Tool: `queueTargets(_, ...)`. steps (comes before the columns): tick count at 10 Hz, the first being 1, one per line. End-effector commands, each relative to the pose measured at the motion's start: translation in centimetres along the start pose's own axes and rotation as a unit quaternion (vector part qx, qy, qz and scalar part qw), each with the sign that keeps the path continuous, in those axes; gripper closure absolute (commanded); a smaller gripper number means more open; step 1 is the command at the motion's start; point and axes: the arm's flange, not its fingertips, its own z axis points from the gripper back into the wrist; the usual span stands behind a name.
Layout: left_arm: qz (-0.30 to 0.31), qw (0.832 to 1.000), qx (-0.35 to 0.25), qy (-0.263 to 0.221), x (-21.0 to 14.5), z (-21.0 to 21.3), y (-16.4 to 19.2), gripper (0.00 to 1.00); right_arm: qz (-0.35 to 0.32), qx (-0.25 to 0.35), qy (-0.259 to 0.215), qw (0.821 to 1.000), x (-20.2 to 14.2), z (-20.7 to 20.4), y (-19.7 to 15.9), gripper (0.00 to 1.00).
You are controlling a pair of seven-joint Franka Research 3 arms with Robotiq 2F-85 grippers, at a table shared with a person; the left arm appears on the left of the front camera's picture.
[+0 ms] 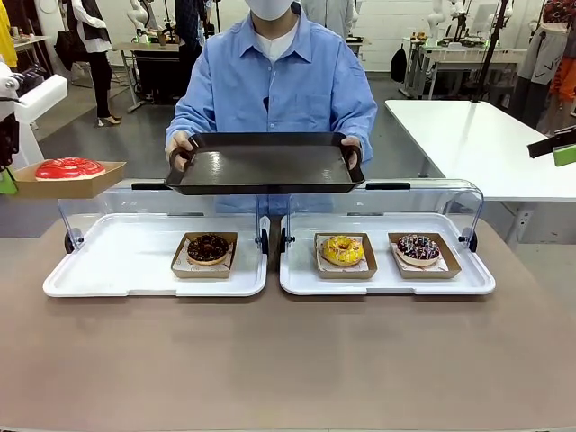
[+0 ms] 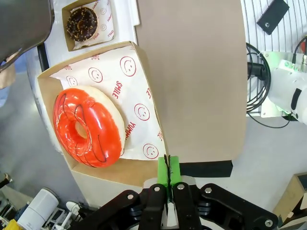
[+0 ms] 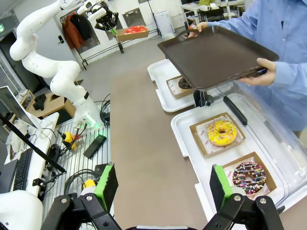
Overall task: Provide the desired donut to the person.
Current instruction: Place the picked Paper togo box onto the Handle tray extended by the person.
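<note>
Though partly cropped, the left tool [image 1: 7,182] pinches the donut box [image 1: 63,188].

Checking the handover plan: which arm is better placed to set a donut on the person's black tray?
Left. The left gripper is shut on the paper box carrying the red donut, raised beside the black tray the person holds out. The right gripper is open and empty.

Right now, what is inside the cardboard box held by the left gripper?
A red-glazed donut on white smiley-print paper. The paper covers the floor of the box, and the donut covers part of the paper. The left gripper pinches the box's wall.
</note>
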Motion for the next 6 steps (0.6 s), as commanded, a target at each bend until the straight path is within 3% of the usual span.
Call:
queueTargets(1, 0.002, 1.000, 0.002, 0.003, 0.0, 0.0, -0.3, 1.00, 0.003, 0.002, -0.004, 1.000, 0.1, 0.0, 0.1, 0.00)
queueTargets(3, 0.006, 1.000, 0.001, -0.023, 1.0, 0.7, -0.6, 0.99, 0.003, 0.002, -0.004, 1.000, 0.1, 0.0, 0.1, 0.00)
queueTargets(6, 0.016, 0.999, 0.034, -0.036, 5.0, 6.2, 2.0, 0.99, 0.003, 0.002, -0.004, 1.000, 0.1, 0.0, 0.1, 0.00)
